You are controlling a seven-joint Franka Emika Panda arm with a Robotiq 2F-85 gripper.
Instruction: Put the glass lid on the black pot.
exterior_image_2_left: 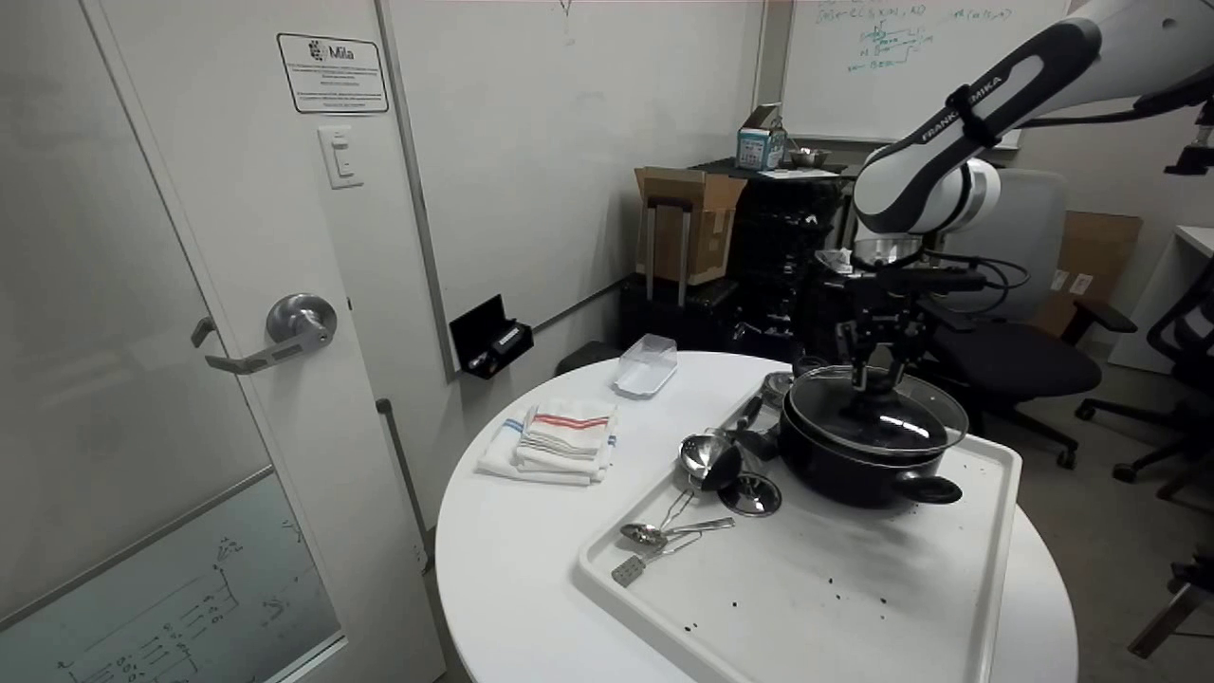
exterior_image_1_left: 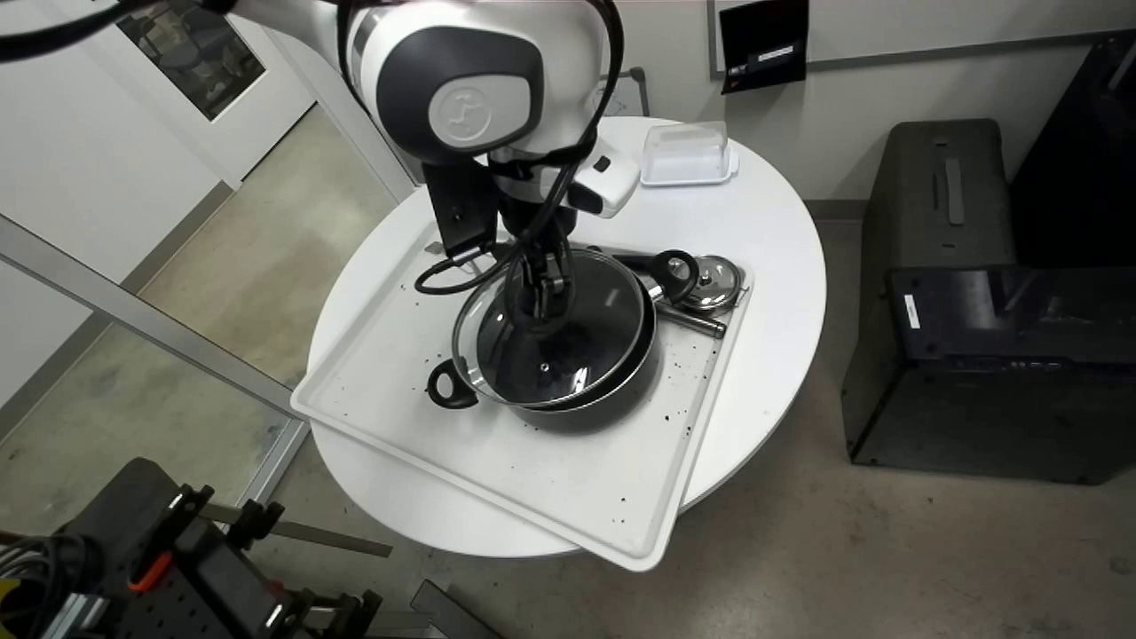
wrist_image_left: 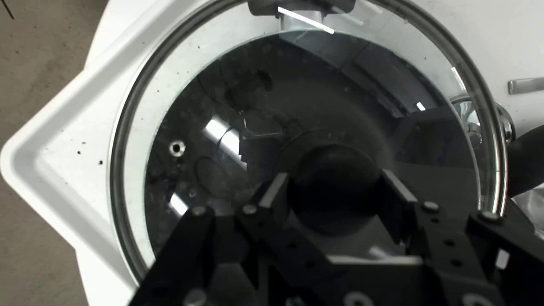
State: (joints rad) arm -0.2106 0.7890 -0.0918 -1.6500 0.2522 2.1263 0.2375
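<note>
The glass lid (exterior_image_1_left: 577, 364) is held over the black pot (exterior_image_1_left: 612, 408), roughly level. In an exterior view it sits off to one side of the pot, and a crescent of dark pot shows past its edge. It also overhangs the pot (exterior_image_2_left: 835, 471) in an exterior view (exterior_image_2_left: 915, 429). I cannot tell whether the lid's rim touches the pot. In the wrist view, white tray shows through the lid's (wrist_image_left: 340, 102) outer glass. My gripper (wrist_image_left: 333, 191) is shut on the lid's black knob, with a finger on each side. The gripper also shows in both exterior views (exterior_image_1_left: 546, 302) (exterior_image_2_left: 877, 375).
The pot stands on a white tray (exterior_image_1_left: 382, 364) on a round white table (exterior_image_1_left: 781, 248). Beside the pot lie a small metal lid (exterior_image_2_left: 751, 495), a metal ladle or strainer (exterior_image_2_left: 704, 455) and small utensils (exterior_image_2_left: 654, 533). Folded towels (exterior_image_2_left: 560, 438) and a clear box (exterior_image_2_left: 648, 365) are farther off.
</note>
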